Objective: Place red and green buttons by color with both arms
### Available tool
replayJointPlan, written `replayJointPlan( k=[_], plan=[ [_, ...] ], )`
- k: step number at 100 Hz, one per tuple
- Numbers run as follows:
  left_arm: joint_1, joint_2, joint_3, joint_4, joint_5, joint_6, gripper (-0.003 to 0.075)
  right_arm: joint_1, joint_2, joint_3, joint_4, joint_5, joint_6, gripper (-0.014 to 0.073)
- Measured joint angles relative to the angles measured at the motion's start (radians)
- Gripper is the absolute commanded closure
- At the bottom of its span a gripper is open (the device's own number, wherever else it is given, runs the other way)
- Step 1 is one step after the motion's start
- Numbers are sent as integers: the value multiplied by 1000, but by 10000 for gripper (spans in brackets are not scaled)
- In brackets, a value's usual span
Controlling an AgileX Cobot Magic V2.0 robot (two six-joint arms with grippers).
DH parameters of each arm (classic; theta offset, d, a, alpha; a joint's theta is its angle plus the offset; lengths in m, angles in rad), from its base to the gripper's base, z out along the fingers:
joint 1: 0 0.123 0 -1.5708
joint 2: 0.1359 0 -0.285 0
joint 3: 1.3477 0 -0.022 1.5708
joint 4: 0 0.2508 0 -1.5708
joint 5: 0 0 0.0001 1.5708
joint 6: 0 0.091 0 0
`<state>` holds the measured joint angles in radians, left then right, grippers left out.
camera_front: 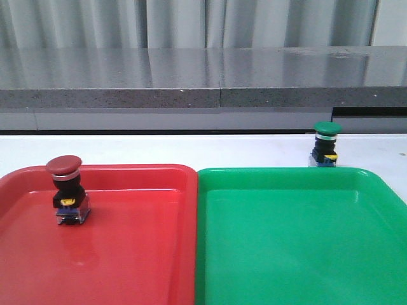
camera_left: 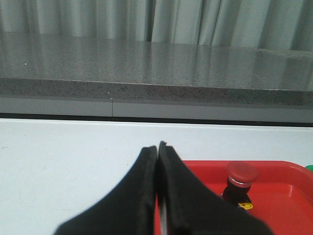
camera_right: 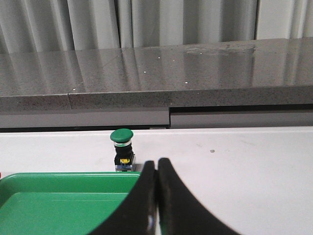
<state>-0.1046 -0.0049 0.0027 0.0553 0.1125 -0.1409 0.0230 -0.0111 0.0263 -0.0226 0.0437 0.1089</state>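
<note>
The red button (camera_front: pixel 66 189) stands upright inside the red tray (camera_front: pixel 146 254), near its far left corner; it also shows in the left wrist view (camera_left: pixel 240 182). The green button (camera_front: pixel 326 145) stands upright on the white table just beyond the far rim of the green tray (camera_front: pixel 305 254); it also shows in the right wrist view (camera_right: pixel 122 149). My left gripper (camera_left: pixel 157 147) is shut and empty, short of the red tray's far left corner. My right gripper (camera_right: pixel 157 163) is shut and empty, over the green tray's right rim, short and right of the green button. Neither gripper shows in the front view.
The red tray (camera_left: pixel 283 196) and green tray (camera_right: pixel 58 200) lie side by side, touching, at the table's front. A grey stone ledge (camera_front: pixel 203 82) runs along the back of the white table (camera_front: pixel 191 149), with a pale curtain behind it.
</note>
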Motion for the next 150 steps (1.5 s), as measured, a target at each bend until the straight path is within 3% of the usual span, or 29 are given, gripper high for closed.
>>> replayJointPlan(
  k=[71,86,128,150],
  plan=[
    [0,0,0,0,2,0,739,0,0,0,5,-71,0,704],
    [0,0,0,0,2,0,739,0,20,-75,6,11,0,704],
    [0,0,0,0,2,0,739,0,529,-583,6,422,0,704],
    [0,0,0,0,3,2,739,0,747,-675,6,462,0,704]
  ],
)
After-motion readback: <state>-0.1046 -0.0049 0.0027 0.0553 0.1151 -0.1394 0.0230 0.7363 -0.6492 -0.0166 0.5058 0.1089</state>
